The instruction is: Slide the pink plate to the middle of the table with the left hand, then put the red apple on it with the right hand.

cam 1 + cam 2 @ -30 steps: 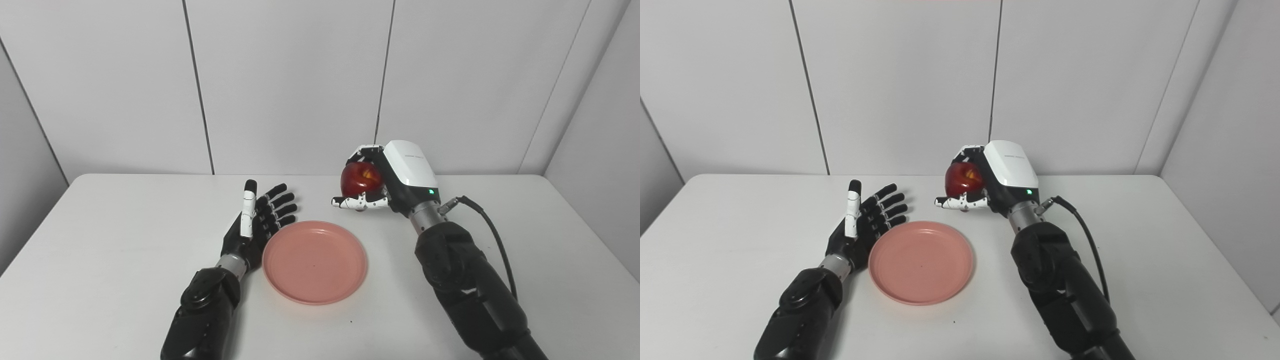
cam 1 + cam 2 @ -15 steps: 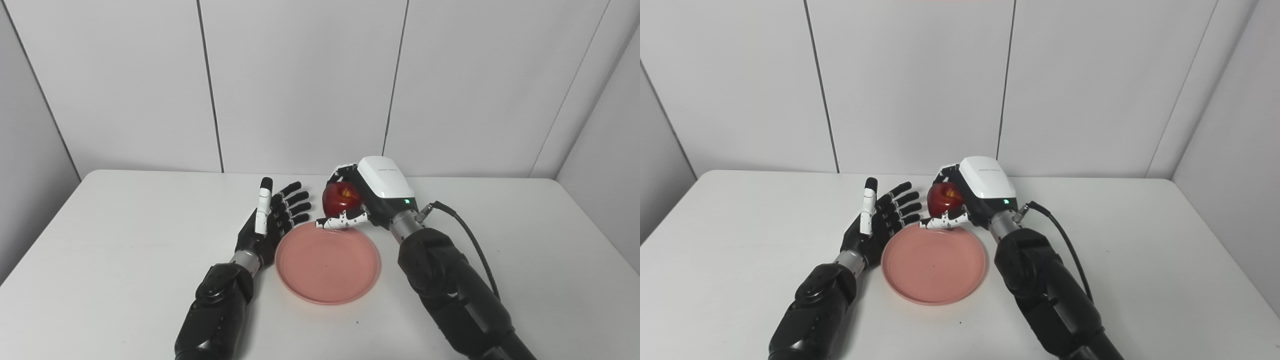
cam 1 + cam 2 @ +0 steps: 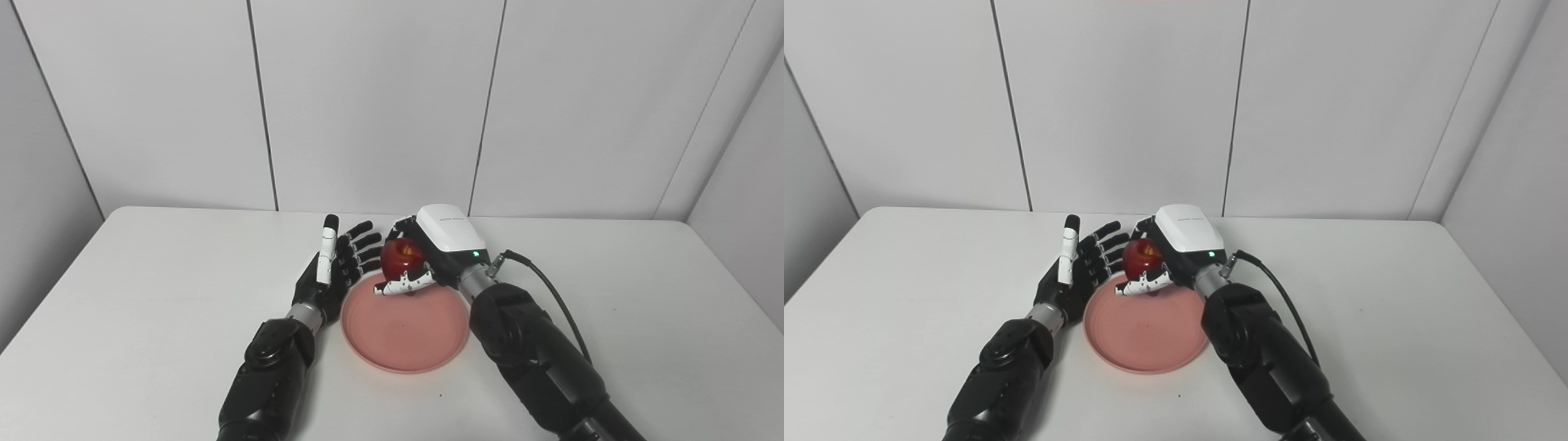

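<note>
A pink plate [image 3: 404, 334] lies flat near the middle of the white table [image 3: 153, 288]. Just above its far rim hangs a red apple [image 3: 401, 257], with my right hand [image 3: 435, 254] shut on it, fingers over the top and thumb underneath. My left hand [image 3: 334, 266] stands open beside the plate's left rim, palm facing the plate, fingers spread and pointing away. It holds nothing, and I cannot tell whether it touches the rim. In the right eye view the apple [image 3: 1141, 258] sits over the back edge of the plate [image 3: 1145, 337].
A black cable [image 3: 551, 294] loops from my right wrist over the table to the right. Grey panelled walls [image 3: 367, 104] close off the back and the right side. The table's left edge and far edge are in view.
My right hand has carried the apple left and down, from beyond the plate to just above its far rim. The camera has shifted; the left hand and plate keep their places.
</note>
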`<action>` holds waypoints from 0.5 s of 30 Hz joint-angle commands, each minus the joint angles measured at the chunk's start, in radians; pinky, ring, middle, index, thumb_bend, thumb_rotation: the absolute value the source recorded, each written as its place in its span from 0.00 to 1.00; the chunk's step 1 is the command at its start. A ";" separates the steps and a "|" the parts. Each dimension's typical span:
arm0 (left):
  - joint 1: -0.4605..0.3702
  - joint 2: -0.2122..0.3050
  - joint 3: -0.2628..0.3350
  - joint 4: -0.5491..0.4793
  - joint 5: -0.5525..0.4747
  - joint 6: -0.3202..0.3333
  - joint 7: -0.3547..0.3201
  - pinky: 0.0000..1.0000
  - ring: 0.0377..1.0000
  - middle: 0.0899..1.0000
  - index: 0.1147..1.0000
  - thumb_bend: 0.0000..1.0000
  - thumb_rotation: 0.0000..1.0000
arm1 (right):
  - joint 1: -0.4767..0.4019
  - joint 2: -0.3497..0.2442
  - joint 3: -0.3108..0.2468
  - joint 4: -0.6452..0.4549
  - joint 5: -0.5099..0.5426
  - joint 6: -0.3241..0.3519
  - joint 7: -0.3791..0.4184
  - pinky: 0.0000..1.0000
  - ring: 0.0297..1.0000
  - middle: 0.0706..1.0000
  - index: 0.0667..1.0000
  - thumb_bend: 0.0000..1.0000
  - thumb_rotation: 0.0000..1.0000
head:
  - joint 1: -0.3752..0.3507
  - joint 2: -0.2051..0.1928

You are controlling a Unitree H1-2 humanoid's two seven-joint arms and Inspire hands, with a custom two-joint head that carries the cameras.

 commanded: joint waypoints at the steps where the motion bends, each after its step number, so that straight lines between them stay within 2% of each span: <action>1: 0.003 0.003 -0.003 0.020 0.010 0.023 0.010 0.79 0.78 0.80 0.79 0.91 1.00 | -0.050 -0.003 -0.003 -0.034 -0.014 -0.045 -0.027 0.16 0.20 0.27 0.46 0.50 0.16 | -0.001 0.002; 12: 0.003 0.003 -0.001 0.032 0.012 0.012 0.014 0.78 0.78 0.81 0.79 0.93 1.00 | -0.012 0.004 -0.003 -0.040 -0.010 -0.044 -0.028 0.13 0.16 0.22 0.46 0.50 0.15 | -0.001 0.002; 15: 0.002 0.002 -0.001 0.034 0.011 0.010 0.016 0.78 0.78 0.81 0.78 0.92 1.00 | 0.004 -0.001 -0.001 -0.041 -0.008 -0.052 -0.029 0.13 0.17 0.23 0.46 0.50 0.16 | -0.005 0.006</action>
